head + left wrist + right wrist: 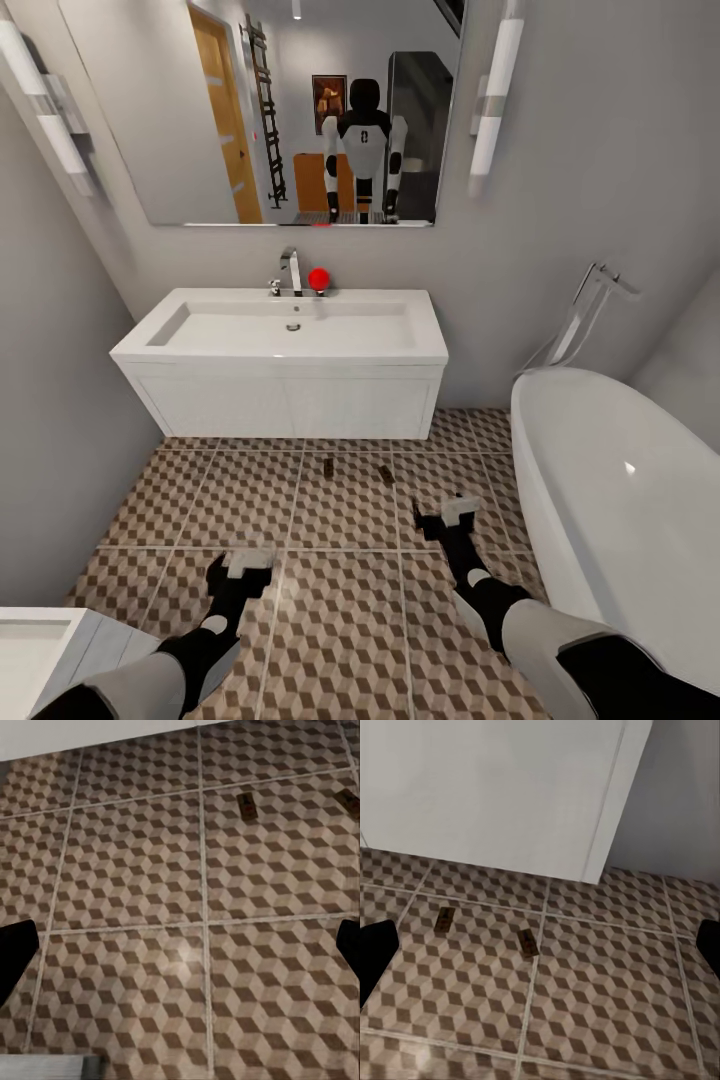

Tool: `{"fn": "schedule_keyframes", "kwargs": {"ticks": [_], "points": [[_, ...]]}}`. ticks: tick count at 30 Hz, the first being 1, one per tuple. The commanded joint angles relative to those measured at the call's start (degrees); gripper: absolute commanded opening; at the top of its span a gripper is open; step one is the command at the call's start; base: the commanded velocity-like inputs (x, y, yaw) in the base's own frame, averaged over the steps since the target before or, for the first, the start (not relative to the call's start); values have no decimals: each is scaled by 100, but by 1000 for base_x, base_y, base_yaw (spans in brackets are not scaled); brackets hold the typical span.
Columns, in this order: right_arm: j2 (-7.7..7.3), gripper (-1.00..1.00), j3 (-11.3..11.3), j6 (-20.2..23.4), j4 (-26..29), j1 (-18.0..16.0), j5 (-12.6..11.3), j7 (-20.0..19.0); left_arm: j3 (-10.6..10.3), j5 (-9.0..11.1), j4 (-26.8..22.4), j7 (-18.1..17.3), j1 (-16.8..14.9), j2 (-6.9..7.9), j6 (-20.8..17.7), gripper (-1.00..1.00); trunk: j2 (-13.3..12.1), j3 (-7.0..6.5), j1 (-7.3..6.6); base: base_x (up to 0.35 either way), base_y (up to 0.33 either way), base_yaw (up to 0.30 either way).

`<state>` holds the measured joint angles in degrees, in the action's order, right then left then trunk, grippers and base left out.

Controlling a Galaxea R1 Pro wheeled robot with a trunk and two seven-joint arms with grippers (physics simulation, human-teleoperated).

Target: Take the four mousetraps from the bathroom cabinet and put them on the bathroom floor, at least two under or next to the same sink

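Left end effector (pixel 243 566) is hovering with fingers spread wide and empty over the cube-patterned brown-and-beige tiled bathroom floor (pixel 340 640); two small brown wooden mousetraps (pixel 327 466) (pixel 386 474) are lying just before the white wall-hung bathroom sink (pixel 285 330), satisfying the proximity requirement; right end effector (pixel 448 516) is likewise hanging wide and empty.

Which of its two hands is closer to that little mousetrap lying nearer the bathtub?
The right gripper. It hovers just tub-side of the mousetrap, while the left gripper hangs farther back, toward the opposite wall.
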<state>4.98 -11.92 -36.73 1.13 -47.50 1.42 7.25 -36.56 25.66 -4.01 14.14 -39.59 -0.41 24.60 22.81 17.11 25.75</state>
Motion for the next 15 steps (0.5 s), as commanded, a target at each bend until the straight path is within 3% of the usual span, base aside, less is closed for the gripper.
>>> {"fn": "schedule_keyframes", "kwargs": {"ticks": [1, 4, 9, 15], "points": [[0, 100, -48, -11, -7, 43, 17, 58, -53, 30, 73, 29, -5, -2, 26, 100, 11, 9, 3, 0, 0, 0], [-2, 100, -48, -21, -7, 199, 17, 58, -53, 33, 301, 9, -3, -2, 125, 100, 11, 9, 3, 0, 0, 0], [-5, 100, -48, -34, -7, 466, 17, 52, -47, 40, 698, -275, 38, 22, 669, 100, 11, 9, 3, 0, 0, 0], [-5, 100, -48, -115, -7, 767, 17, 44, -38, 51, 817, -599, 360, 151, 1108, 100, 11, 9, 3, 0, 0, 0]]}}
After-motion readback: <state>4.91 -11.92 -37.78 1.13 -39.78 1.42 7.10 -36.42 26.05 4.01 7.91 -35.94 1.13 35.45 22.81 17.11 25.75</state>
